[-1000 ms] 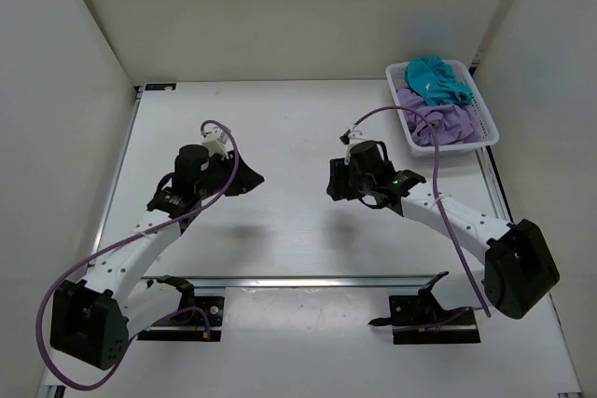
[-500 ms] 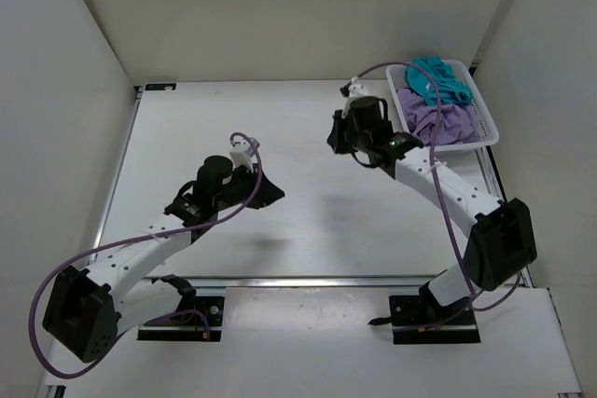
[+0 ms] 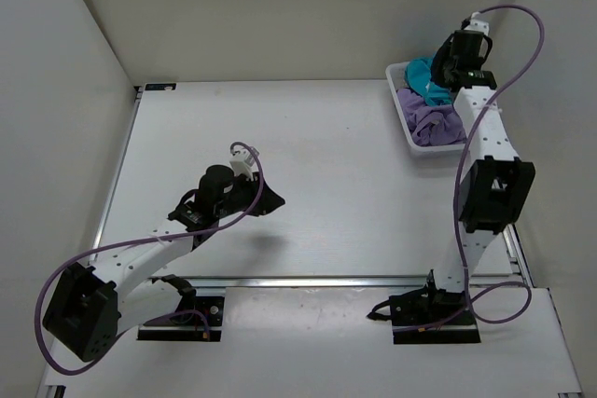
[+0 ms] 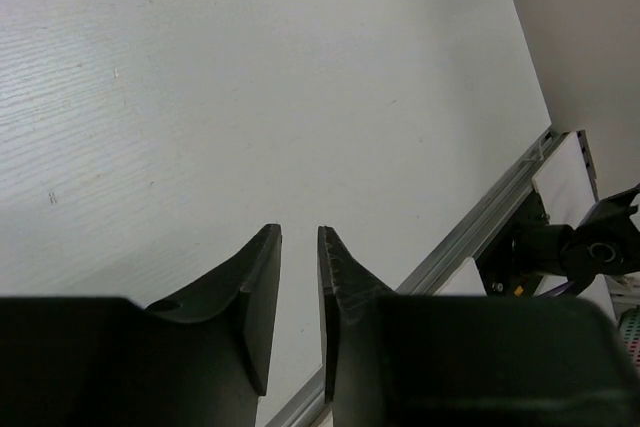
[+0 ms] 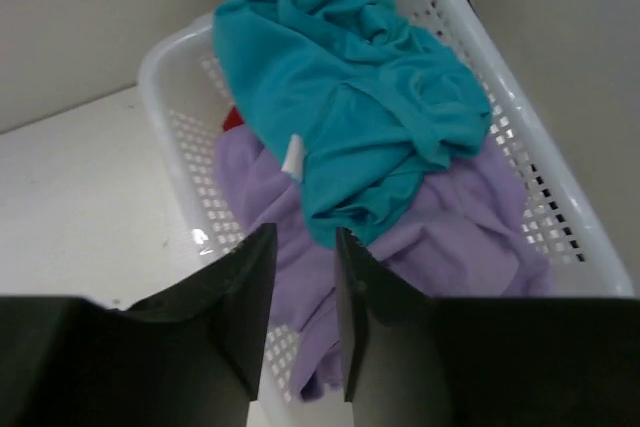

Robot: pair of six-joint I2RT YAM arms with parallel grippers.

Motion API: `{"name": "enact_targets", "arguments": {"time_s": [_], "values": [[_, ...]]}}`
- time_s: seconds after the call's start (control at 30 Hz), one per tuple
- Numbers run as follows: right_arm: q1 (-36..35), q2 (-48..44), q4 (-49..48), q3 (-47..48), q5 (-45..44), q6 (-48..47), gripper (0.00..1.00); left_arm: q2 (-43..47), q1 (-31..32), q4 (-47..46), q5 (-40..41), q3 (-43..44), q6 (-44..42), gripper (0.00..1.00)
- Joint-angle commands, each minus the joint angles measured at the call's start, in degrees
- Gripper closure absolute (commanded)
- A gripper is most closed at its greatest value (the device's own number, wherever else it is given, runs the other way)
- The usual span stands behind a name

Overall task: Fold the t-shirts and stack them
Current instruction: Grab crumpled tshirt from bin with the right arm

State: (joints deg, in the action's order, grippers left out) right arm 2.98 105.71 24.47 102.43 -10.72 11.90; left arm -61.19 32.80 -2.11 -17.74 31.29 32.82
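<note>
Over the table (image 3: 308, 137), in the top view, the left arm reached out from its base toward the middle of the white surface. The left gripper (image 3: 269, 200) hung above bare tabletop, well apart from the clothes. From this height I could not tell how its jaws stood. The right arm stretched far back to the white mesh basket (image 3: 401, 123) in the far right corner. The right gripper (image 3: 442, 67) sat over the basket's far end, above the teal t-shirt (image 3: 422, 76). The lavender t-shirt (image 3: 434, 123) filled the near half of the basket, bunched up beside the teal one. A purple cable (image 3: 532, 44) looped out from the right wrist.

Seen from the left wrist, the left gripper (image 4: 298, 237) had its jaws narrowly apart, with only a slim gap and nothing between them. Below it lay the plain table (image 4: 250, 67). A metal rail (image 4: 490, 222) ran along the table's edge on the right of this view.

From the right wrist, the right gripper (image 5: 303, 242) also had its jaws only slightly parted and empty, hanging above the basket (image 5: 165, 57) without touching the cloth. The teal t-shirt (image 5: 350, 97) lay crumpled on top, draped over the lavender t-shirt (image 5: 440, 227), which spread beneath it toward the basket's near end. A small patch of the red t-shirt (image 5: 232, 119) peeked out by the left wall, under the other two. All three were unfolded, heaped inside the basket.
</note>
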Motion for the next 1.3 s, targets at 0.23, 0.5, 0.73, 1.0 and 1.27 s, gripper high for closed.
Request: {"name": "enact_targets", "arguments": {"time_s": [0.23, 0.5, 0.73, 1.0, 1.27], "values": [[2.6, 19.5, 14.0, 26.7, -5.4, -7.1, 0.60, -0.2, -1.1, -3.6, -0.9, -1.2, -0.2, 0.64], [5.2, 21.3, 13.1, 24.2, -1.2, -4.9, 0.59, -0.6, -1.5, -4.0, -1.2, -1.4, 0.5, 0.64], [6.6, 25.9, 13.8, 28.8, 3.7, -3.1, 0.56, -0.5, -1.3, -3.7, -0.2, -1.6, 0.3, 0.64], [7.2, 29.8, 12.4, 31.5, 7.1, -2.1, 0.50, -1.6, -2.2, -4.4, -1.0, -1.6, 0.4, 0.62], [7.3, 31.9, 11.7, 34.6, 8.1, -1.4, 0.87, -2.0, -3.0, -4.7, -0.9, -1.8, 0.6, 0.62]]}}
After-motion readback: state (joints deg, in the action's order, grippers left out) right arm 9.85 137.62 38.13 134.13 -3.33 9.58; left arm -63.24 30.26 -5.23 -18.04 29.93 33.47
